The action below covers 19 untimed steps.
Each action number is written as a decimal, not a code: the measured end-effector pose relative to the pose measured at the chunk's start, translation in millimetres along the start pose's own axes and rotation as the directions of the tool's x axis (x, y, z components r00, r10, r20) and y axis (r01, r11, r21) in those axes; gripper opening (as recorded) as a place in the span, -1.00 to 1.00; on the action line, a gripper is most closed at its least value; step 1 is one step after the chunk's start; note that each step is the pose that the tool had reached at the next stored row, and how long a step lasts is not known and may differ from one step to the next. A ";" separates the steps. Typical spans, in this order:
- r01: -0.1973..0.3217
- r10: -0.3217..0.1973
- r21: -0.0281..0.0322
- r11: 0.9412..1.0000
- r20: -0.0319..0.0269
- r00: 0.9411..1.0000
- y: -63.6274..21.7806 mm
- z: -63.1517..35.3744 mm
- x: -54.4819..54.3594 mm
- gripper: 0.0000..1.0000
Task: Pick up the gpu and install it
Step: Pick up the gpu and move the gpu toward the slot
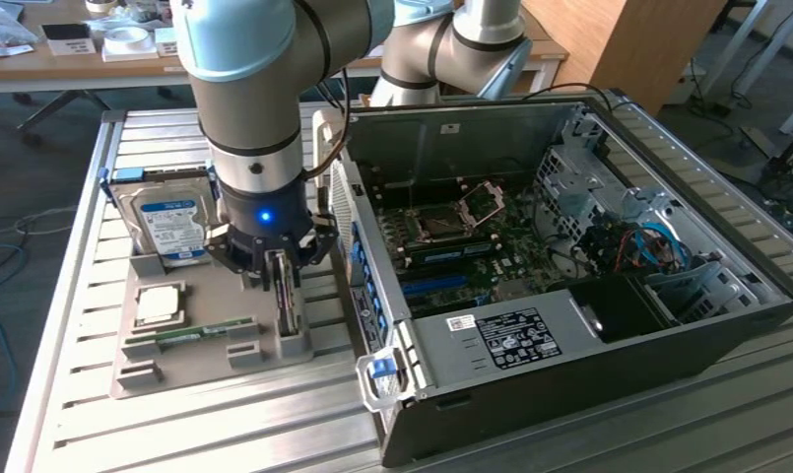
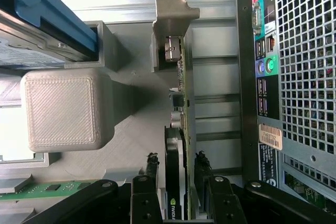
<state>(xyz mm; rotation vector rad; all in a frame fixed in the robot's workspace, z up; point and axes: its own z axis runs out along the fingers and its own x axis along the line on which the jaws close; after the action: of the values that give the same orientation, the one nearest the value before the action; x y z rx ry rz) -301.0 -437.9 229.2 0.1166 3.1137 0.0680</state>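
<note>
The gpu (image 1: 289, 317) stands on edge in a slot of the grey holder tray (image 1: 192, 370), close to the open computer case (image 1: 711, 340). In the wrist view the gpu (image 2: 182, 103) runs edge-on, its metal bracket (image 2: 170, 19) at the far end. My gripper (image 1: 285, 288) hangs straight above it, with one finger down on each side of the card. The gripper (image 2: 177, 167) stands open: its fingers (image 2: 152, 179) straddle the card and narrow gaps show on both sides. The card still sits in its slot.
On the same tray stand a silver hard drive (image 1: 166, 222) with a blue-white label, a processor chip (image 1: 160, 304) and a green memory stick (image 1: 192, 333). The case's rear ports (image 2: 265, 66) lie right beside the card. The motherboard (image 1: 462, 246) shows inside the case.
</note>
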 end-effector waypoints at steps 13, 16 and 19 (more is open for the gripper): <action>0.000 0.000 0.000 1.000 0.000 1.000 0.0 0.0 0.0 -0.47; 0.000 0.000 0.000 1.000 0.000 1.000 0.0 0.0 0.0 -0.47; 0.014 -0.014 0.000 1.000 -0.001 1.000 0.0 0.0 0.0 -0.47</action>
<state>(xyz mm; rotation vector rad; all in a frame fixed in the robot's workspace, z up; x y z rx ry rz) -301.0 -437.9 229.2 0.0943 3.1148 0.0683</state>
